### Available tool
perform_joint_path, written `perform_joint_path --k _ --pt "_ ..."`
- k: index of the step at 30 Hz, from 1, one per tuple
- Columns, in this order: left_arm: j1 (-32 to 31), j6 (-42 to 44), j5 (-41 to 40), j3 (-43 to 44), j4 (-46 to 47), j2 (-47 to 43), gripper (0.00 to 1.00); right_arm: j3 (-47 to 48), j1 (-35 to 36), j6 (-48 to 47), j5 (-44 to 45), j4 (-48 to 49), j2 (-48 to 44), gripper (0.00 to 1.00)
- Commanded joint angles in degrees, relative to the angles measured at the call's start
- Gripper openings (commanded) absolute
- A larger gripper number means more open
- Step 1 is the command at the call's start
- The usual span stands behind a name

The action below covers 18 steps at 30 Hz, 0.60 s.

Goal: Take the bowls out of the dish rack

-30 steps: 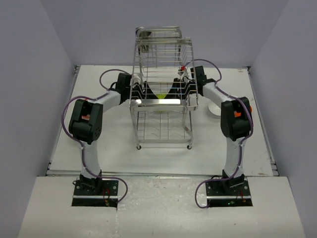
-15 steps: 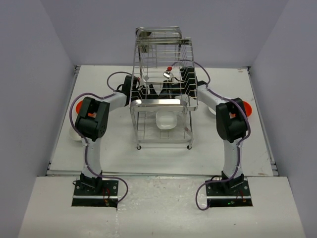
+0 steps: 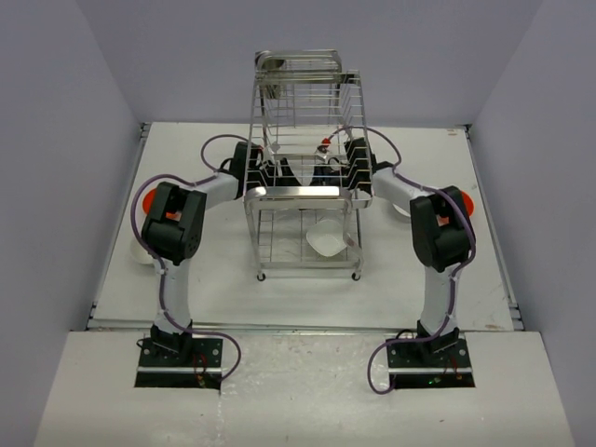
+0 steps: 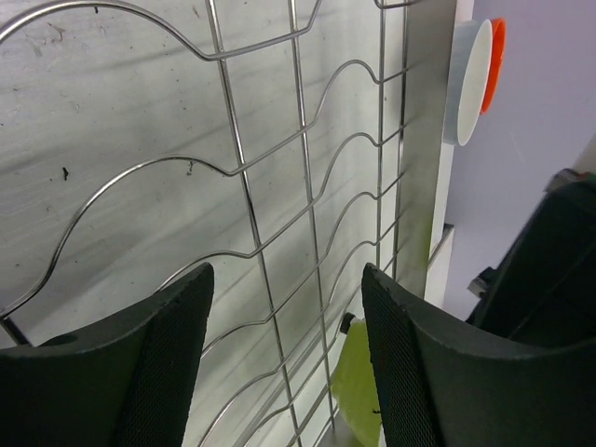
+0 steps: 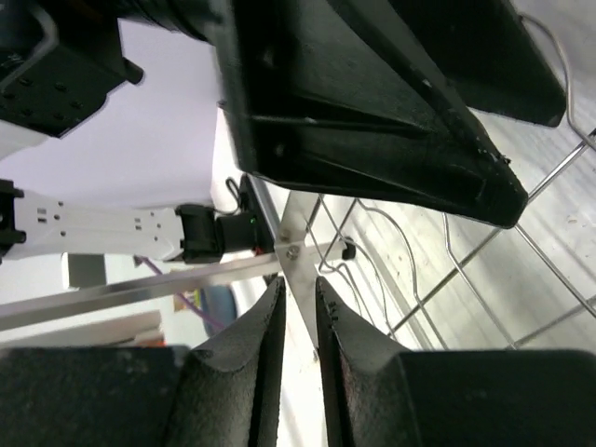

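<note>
The tall chrome-wire dish rack (image 3: 303, 191) stands mid-table (image 3: 214, 270), a small white bowl (image 3: 326, 242) tilted in its lower tier and a lime-green bowl (image 4: 358, 391) behind its wires. The left gripper (image 4: 287, 279) gapes empty; the right gripper (image 5: 299, 284) is almost closed, gripping nothing discernible.

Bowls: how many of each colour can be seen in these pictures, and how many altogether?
Orange bowls: 2
White bowls: 2
Beige bowl, partly hidden: 1
Lime-green bowl, seen only in the left wrist view: 1
Total: 6
</note>
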Motion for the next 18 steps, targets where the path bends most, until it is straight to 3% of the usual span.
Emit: perform_joint_path --k 1,10,13,15,18 --pt "-0.4 1.1 -0.4 0.4 -0.5 -3.9 0.66 0.9 -1.2 -3.6 4.4 -2.5 -6.7 0.21" --pt "-0.4 5.9 -1.8 2.2 -9.1 -8.5 0.66 9.4 -4.4 -13.7 20.8 -31.5 -10.0 0.22" --pt "-0.4 7.2 -2.6 1.7 -11.0 -10.6 0.66 6.3 -6.2 -13.0 26.7 -32.8 -13.9 0.25" --pt "-0.4 7.2 -2.4 1.1 -11.5 -11.6 0.66 6.0 -6.7 -14.2 30.8 -35.9 -14.6 0.32" --pt "-0.4 6.4 -1.2 0.3 -11.8 -12.4 0.66 4.8 -6.6 -14.7 34.2 -39.8 -14.2 0.33"
